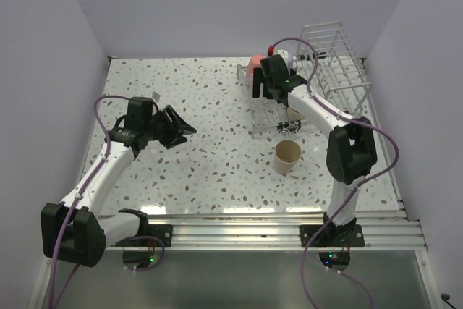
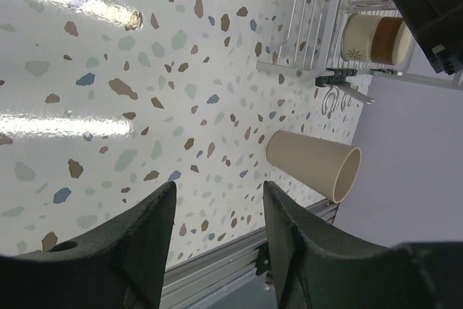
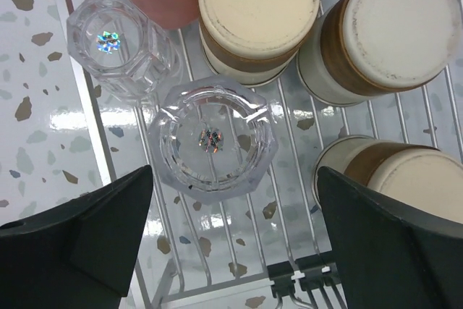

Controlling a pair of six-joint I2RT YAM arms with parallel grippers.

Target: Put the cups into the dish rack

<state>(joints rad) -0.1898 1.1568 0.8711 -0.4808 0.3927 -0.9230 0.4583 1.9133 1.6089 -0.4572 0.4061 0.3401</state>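
Your right fingers (image 3: 94, 236) stand wide apart over the dish rack (image 1: 340, 70), one on either side of an upturned clear cup (image 3: 211, 139), not touching it. Your left fingers (image 2: 137, 251) are open and empty above the table (image 1: 210, 171). The beige cup (image 1: 287, 155) sits on the table, just near of the rack.

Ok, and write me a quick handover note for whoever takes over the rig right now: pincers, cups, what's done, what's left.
Grips: the left pincer is open and empty, hovering over the table, facing the beige cup. The right pincer is open above a clear cup, which sits upside down on the dish rack.
Done: racked bottoms-up are that one, a second clear cup and three brown-banded cups; a coral-red cup sits behind them.
Left: the beige cup, upright on the table in front of the rack.
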